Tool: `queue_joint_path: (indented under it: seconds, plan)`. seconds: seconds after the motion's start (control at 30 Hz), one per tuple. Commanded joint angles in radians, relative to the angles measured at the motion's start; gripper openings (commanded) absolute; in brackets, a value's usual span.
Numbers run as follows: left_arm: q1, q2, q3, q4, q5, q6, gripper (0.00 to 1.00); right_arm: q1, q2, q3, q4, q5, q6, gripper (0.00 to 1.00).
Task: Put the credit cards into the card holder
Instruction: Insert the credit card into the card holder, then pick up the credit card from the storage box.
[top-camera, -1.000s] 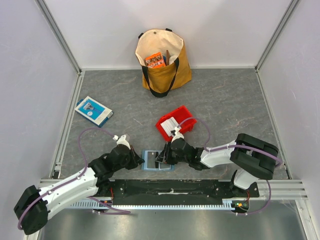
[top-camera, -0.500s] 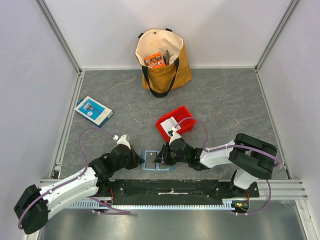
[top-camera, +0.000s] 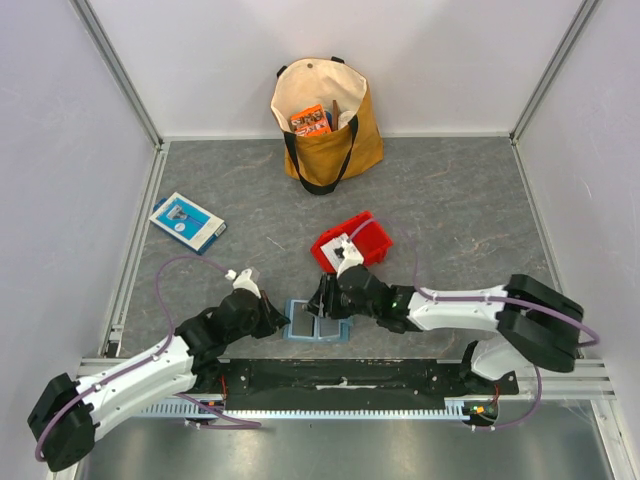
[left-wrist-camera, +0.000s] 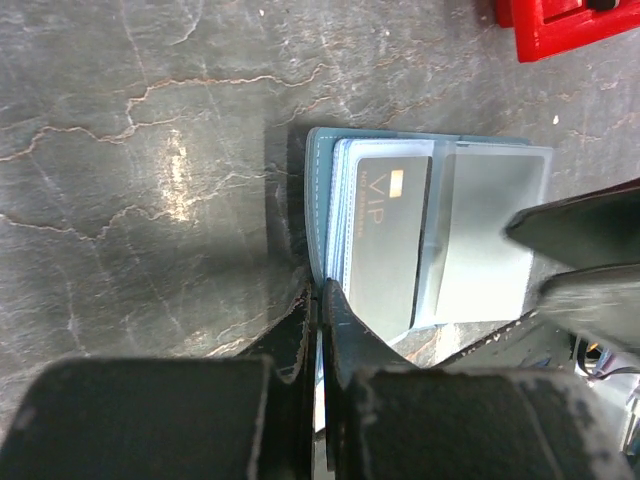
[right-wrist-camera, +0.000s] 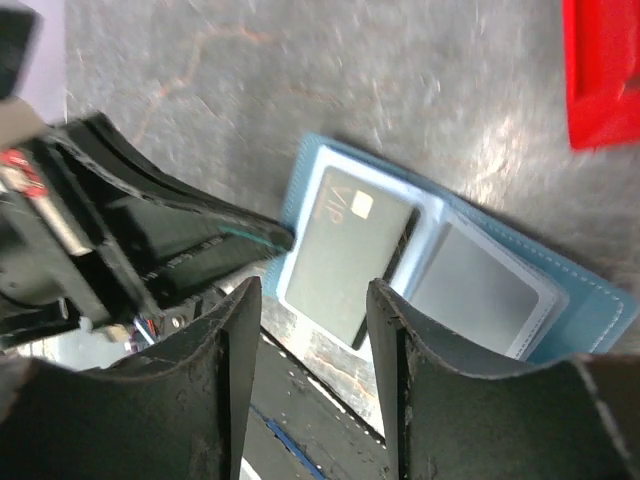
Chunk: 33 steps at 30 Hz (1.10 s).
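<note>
The teal card holder (top-camera: 318, 324) lies open near the table's front edge. A grey credit card marked VIP (left-wrist-camera: 385, 240) sits in its left clear pocket, and another grey card (left-wrist-camera: 485, 240) shows in the right pocket. My left gripper (left-wrist-camera: 322, 296) is shut on the card holder's left edge, pinning it to the table. Just above the holder hangs my right gripper (right-wrist-camera: 312, 305), open, with nothing between its fingers and the VIP card (right-wrist-camera: 350, 250) below them. More white credit cards (top-camera: 340, 247) stand in the red bin (top-camera: 365, 240).
A tan tote bag (top-camera: 325, 120) with an orange packet stands at the back wall. A blue-and-white flat box (top-camera: 187, 221) lies at the left. The red bin sits just behind the holder. The table's front rail (top-camera: 330, 375) runs close below the wallet.
My right gripper has opened wider and drawn back a little from the holder, leaving the VIP card in the left pocket. The left gripper has stayed put.
</note>
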<state>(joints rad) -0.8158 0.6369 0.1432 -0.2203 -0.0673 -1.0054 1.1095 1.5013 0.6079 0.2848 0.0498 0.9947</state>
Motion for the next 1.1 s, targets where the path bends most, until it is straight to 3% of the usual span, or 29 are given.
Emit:
queue_joint_path:
  seconds: [0.0,0.2,0.3,0.5,1.07]
  plan:
    - [-0.002,-0.026,0.029,0.012,-0.002,-0.010,0.02,-0.020,-0.124,0.131,-0.248,0.155,-0.174,0.55]
    - [-0.002,-0.003,0.050,0.025,0.009,-0.015,0.02,-0.180,-0.184,0.295,-0.485,0.271,-0.368,0.65]
    - [-0.002,0.001,0.061,0.030,0.012,-0.016,0.02,-0.296,-0.150,0.389,-0.529,0.205,-0.482,0.75]
    - [-0.002,0.020,0.081,0.042,0.004,-0.012,0.02,-0.454,0.005,0.492,-0.552,-0.008,-0.591,0.78]
    - [-0.002,0.047,0.108,0.042,-0.003,-0.002,0.02,-0.539,0.281,0.599,-0.510,-0.235,-0.636,0.86]
